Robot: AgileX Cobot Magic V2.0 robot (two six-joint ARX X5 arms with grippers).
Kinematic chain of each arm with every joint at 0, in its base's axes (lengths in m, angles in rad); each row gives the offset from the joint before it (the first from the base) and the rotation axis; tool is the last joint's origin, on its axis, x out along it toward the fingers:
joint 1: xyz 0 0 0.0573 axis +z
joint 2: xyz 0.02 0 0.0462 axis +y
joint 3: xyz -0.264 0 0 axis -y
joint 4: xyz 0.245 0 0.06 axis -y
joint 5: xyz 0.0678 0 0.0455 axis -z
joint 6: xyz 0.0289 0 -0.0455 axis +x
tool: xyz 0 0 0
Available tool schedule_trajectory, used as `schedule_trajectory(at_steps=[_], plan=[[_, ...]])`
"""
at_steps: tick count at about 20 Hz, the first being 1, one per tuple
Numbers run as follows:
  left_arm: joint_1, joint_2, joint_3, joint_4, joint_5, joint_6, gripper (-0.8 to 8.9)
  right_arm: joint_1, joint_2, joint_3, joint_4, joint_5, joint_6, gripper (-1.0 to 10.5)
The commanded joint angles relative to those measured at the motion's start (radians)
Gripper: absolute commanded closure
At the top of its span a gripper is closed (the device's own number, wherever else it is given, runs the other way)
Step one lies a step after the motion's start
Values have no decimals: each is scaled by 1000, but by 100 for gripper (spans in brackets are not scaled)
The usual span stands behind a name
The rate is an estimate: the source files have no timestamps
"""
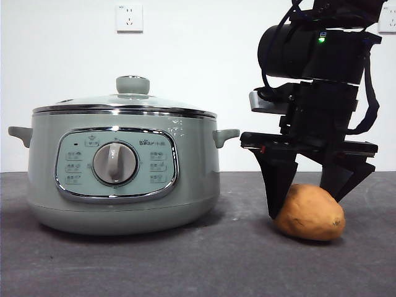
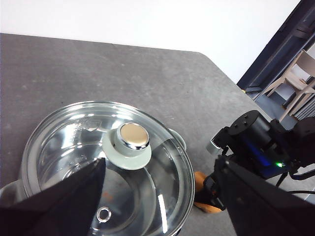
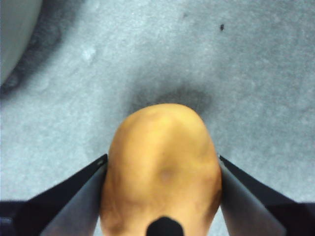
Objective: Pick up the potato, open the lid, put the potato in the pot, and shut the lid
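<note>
So the right hand is down on the tabletop over on the right side of the scene, straddling the potato. From the right wrist cam you can see a black jaw on each flank of the potato, both right up against the skin, so it's closed in on it about as wide as the potato itself. The potato sits on the dark grey tabletop, not lifted, in the front view it's clearly resting on the surface with the jaws coming down around its upper part.

The pot is on the left, sage green, dial and control panel facing the camera, well apart from the potato but with its right side handle poking out toward the arm. The lid is on the pot, seated flat on the steel rim, green knob on top.

The left hand hangs above the pot, looking down on the glass lid and its knob. Its jaws are spread wide with nothing between them, not touching the lid as far as I can tell. That same view catches the other arm off past the pot with a sliver of orange potato under it.

Plain white wall behind, with a socket on it.
</note>
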Motion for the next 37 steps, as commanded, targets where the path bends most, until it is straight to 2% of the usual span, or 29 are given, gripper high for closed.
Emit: schedule_trajectory(at_steps=[1, 7, 14, 18, 22, 28, 29, 31, 32, 37], plan=[[-2, 4, 3, 2, -12, 17, 440, 2, -40, 0, -41, 0, 8, 954], [-74, 103, 26, 33, -133, 58, 440, 1, -313, 0, -181, 2, -1, 954], [-271, 400, 205, 33, -324, 125, 440, 1, -584, 0, -241, 7, 2, 954], [-348, 544, 250, 64, -425, 151, 440, 0, -622, 0, -264, 8, 2, 954], [-379, 633, 250, 69, -486, 163, 441, 0, -621, 0, -265, 8, 2, 954], [-380, 678, 250, 55, -510, 173, 450, 0, -621, 0, -264, 9, 1, 954], [-380, 678, 250, 55, -527, 173, 525, 0, -621, 0, -264, 10, 1, 954], [-380, 678, 250, 53, -539, 173, 757, 0, -621, 0, -264, 10, 2, 954], [-380, 678, 250, 51, -541, 173, 835, 0, -621, 0, -264, 10, 2, 954], [-380, 676, 261, 64, -545, 174, 822, 0, -621, 0, -246, 7, 2, 953]])
